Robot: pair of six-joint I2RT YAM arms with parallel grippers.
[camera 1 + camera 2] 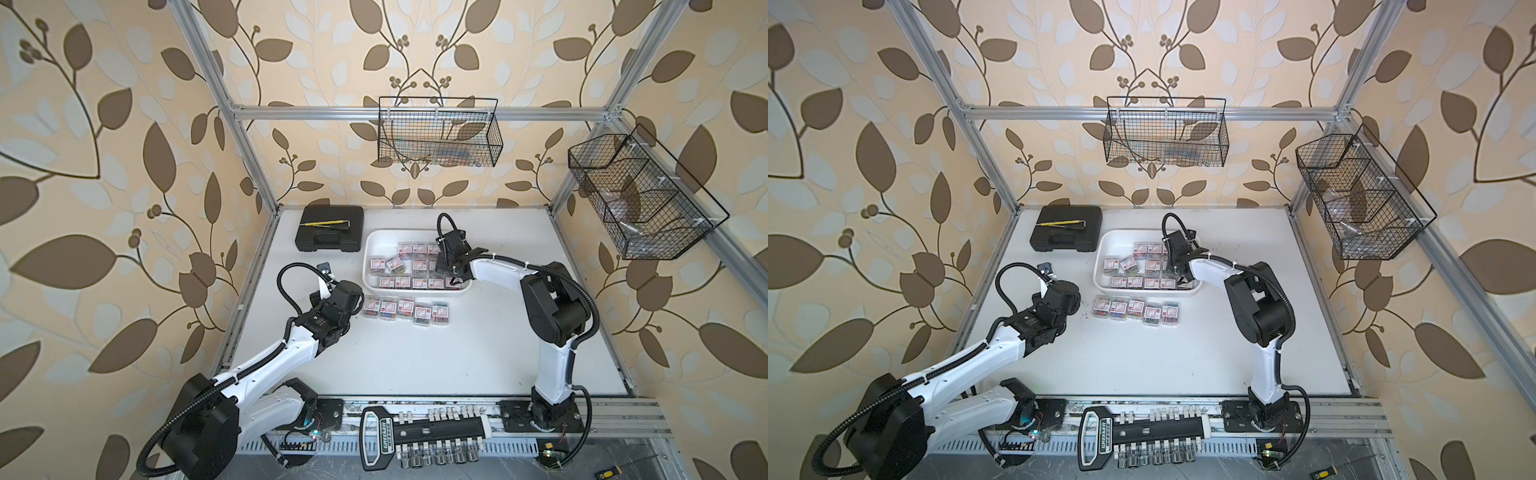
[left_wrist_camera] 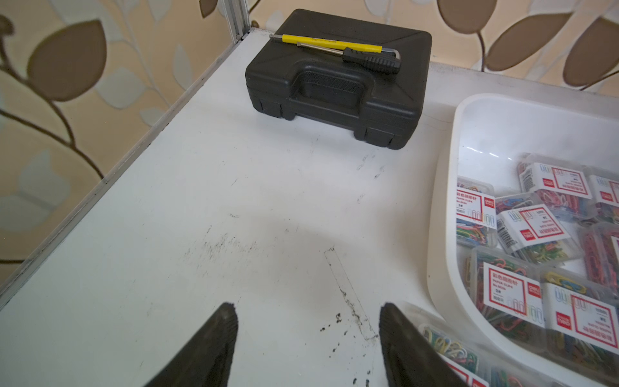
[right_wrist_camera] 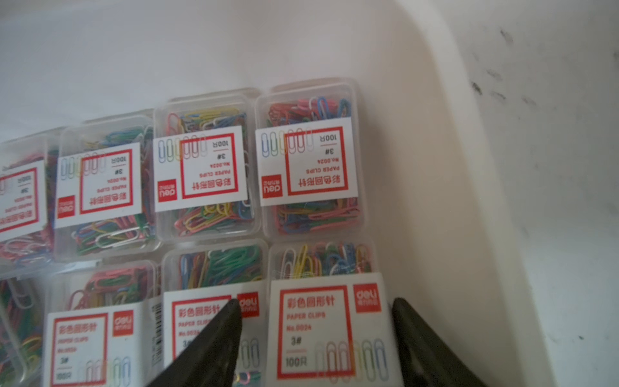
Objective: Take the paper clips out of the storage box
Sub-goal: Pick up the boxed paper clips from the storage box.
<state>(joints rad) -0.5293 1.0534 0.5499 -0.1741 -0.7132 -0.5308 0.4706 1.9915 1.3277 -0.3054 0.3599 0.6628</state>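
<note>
The storage box [image 1: 367, 266] is a shallow white tray at the back middle of the table, seen in both top views, and it holds several clear boxes of paper clips [image 1: 395, 264] with red-and-white labels. Another row of these boxes [image 1: 405, 309] lies on the table in front of it. My right gripper [image 3: 316, 305] is down inside the tray at the right end of the middle row. It is open, with its fingers [image 3: 214, 341] on either side of one box [image 3: 321, 335]; one finger lies over the neighbouring box. My left gripper [image 2: 308, 310] is open over bare table, just left of the row.
A black hard case [image 1: 330, 235] with a yellow tool and a screwdriver on it stands left of the tray. Wire baskets hang on the back wall [image 1: 440, 133] and on the right wall [image 1: 640, 199]. A socket rack [image 1: 419, 432] lies along the front rail.
</note>
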